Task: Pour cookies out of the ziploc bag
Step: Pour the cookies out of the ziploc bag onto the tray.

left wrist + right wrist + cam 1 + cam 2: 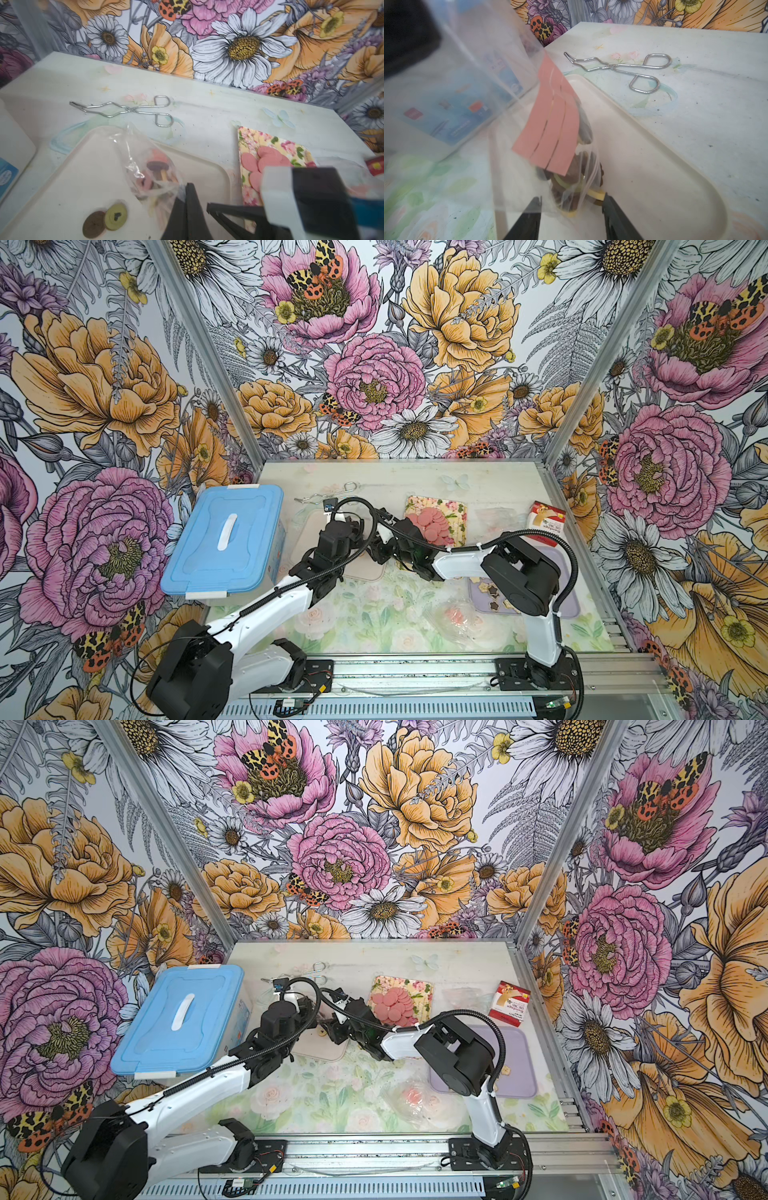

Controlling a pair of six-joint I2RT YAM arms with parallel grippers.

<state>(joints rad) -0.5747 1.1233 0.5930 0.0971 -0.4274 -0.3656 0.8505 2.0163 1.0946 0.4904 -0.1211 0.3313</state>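
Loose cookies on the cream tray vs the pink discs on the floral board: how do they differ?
Count: two loose cookies lie on the cream tray; the pink discs on the floral board form a heap.
Colour: the tray pair is brown and olive-yellow; the board discs are all pink.
Face: the yellow one bears a dark centre mark; the pink discs look plain.
Shared: flat and round.

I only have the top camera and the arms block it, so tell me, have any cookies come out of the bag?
Observer: Yes, the left wrist view shows two cookies lying on the cream tray.
Operator: Is it empty?
Observer: No, the bag holds more cookies.
Operator: What is holding it up?
Observer: The left hand is shut on its edge.
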